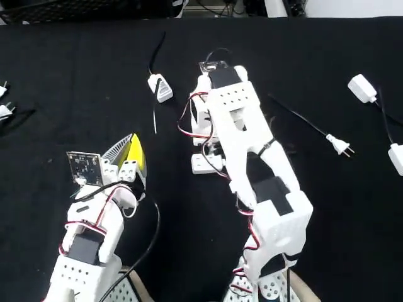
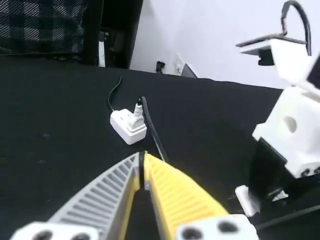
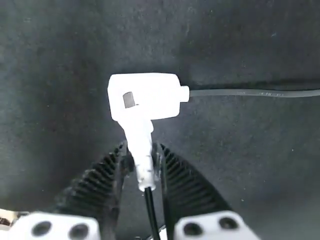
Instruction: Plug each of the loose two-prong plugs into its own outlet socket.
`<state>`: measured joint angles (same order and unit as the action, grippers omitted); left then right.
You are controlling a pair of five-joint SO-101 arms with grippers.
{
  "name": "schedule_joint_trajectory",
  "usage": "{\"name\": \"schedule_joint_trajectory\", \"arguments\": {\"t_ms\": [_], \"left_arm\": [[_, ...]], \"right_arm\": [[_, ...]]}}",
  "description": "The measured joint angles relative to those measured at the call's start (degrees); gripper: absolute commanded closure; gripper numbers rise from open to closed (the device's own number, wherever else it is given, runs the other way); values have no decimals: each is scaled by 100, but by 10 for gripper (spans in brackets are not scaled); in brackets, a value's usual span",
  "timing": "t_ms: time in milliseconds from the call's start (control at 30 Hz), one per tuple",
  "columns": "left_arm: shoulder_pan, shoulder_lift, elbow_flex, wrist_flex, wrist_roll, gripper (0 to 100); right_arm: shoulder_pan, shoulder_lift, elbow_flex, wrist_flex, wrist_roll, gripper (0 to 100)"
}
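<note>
My right gripper (image 3: pixel 142 167) is shut on a white two-prong plug (image 3: pixel 141 150) whose front end sits in a white outlet socket (image 3: pixel 145 97) lying on the black table. In the high view that socket (image 1: pixel 204 165) peeks out from under the right arm. My left gripper (image 1: pixel 130 153) hovers at the front left, its grey and yellow fingers shut on nothing. Ahead of the left gripper (image 2: pixel 141 162) lies another white socket (image 2: pixel 127 127) with a black-corded plug (image 2: pixel 139 109) in it; this socket (image 1: pixel 160 87) is at the back centre. A loose plug (image 1: pixel 340 146) on a black cord lies to the right.
Two white socket blocks (image 1: pixel 362 88) (image 1: pixel 397 157) lie at the far right, and small white plugs (image 1: pixel 4 100) at the left edge. Black cords run across the black table (image 1: pixel 75 75). The right arm's body (image 2: pixel 290 125) stands close beside my left gripper.
</note>
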<state>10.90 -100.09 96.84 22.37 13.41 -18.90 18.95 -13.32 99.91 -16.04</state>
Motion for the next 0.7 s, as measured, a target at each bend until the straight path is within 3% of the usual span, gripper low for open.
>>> {"name": "schedule_joint_trajectory", "arguments": {"t_ms": [700], "left_arm": [[0, 0, 0, 0, 0, 970]], "right_arm": [[-633, 633, 0, 0, 0, 986]]}}
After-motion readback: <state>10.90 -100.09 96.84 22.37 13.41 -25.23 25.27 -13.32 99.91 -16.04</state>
